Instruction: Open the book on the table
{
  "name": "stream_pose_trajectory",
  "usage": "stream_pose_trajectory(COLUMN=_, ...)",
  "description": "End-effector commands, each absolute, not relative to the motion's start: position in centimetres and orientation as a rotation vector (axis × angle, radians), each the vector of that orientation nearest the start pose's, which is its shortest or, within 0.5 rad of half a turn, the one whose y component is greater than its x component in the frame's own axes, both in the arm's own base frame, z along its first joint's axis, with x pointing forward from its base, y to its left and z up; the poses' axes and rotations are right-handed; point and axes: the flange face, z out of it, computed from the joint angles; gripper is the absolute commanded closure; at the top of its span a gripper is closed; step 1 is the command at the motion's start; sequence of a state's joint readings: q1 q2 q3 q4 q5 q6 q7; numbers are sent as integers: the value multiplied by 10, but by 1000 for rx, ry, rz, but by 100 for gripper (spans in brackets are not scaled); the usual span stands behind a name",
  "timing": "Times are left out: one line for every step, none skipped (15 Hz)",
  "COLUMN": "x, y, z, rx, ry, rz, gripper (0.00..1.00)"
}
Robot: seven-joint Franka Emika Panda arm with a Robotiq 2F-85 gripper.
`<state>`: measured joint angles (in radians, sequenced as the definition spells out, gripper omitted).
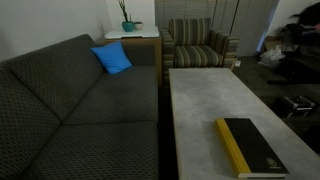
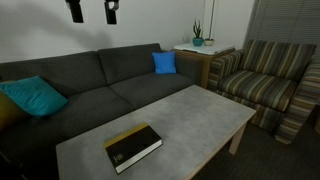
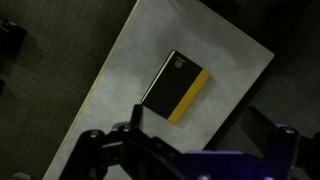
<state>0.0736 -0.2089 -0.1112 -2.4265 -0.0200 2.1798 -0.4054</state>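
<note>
A dark grey sofa point(image 1: 70, 110) fills the left of the scene, and the long grey table point(image 1: 200, 100) runs alongside it on the right, from the near edge towards a striped armchair point(image 1: 200, 45) at the far end. A small white side table point(image 1: 130, 37) with a plant stands in the far corner between sofa and armchair. The book point(image 1: 250, 148) lies flat and closed on the near end of the table, about midway across its width. Its black cover faces up, and its yellow spine is turned left, towards the sofa. A blue cushion point(image 1: 113, 58) rests on the far end of the sofa. In the wrist view the gripper point(image 3: 190, 145) hangs well above the table with its jaws spread wide and nothing between them, and the book point(image 3: 175, 85) sits near the middle of that picture. The task looks to be at its very start: the approach, with the cover untouched. The next move probably calls for descending to the long edge opposite the spine, slipping one fingertip under the cover alone, then lifting it and swinging it over towards the spine without dragging the thin book across the smooth top.
</note>
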Motion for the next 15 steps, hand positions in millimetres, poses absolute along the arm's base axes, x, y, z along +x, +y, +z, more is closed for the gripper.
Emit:
stream_pose_trajectory(x=476, y=-33, z=343, rx=-3030, ry=-681, rz=118, gripper=0)
stream_pose_trajectory(x=480, y=-35, z=332, rx=-3025, ry=-703, rz=137, gripper=0)
stream_pose_trajectory(x=485, y=-37, z=322, rx=-3015, ry=-722, rz=155, gripper=0)
stream_pose_trajectory(x=490, y=-40, z=310, rx=-3005, ry=-741, rz=167, gripper=0)
stream_pose_trajectory(x=495, y=-42, z=300, rx=-2999, ry=-755, rz=178, gripper=0)
stream_pose_trajectory(x=500, y=-45, z=287, rx=-2993, ry=-766, rz=201, gripper=0)
stream_pose_trajectory(x=506, y=-49, z=275, rx=-2980, ry=-771, rz=236, gripper=0)
stream_pose_trajectory(x=489, y=-40, z=296, rx=-3012, ry=-751, rz=218, gripper=0)
stream_pose_trajectory(x=494, y=-43, z=286, rx=-3006, ry=-757, rz=241, gripper=0)
stream_pose_trajectory(x=498, y=-45, z=278, rx=-3003, ry=-759, rz=256, gripper=0)
stream_pose_trajectory(x=501, y=-46, z=274, rx=-3002, ry=-759, rz=265, gripper=0)
stream_pose_trajectory(x=503, y=-46, z=272, rx=-3002, ry=-760, rz=268, gripper=0)
stream_pose_trajectory(x=503, y=-46, z=273, rx=-3002, ry=-761, rz=266, gripper=0)
stream_pose_trajectory(x=505, y=-43, z=270, rx=-3019, ry=-816, rz=252, gripper=0)
stream_pose_trajectory(x=507, y=-42, z=265, rx=-3007, ry=-857, rz=263, gripper=0)
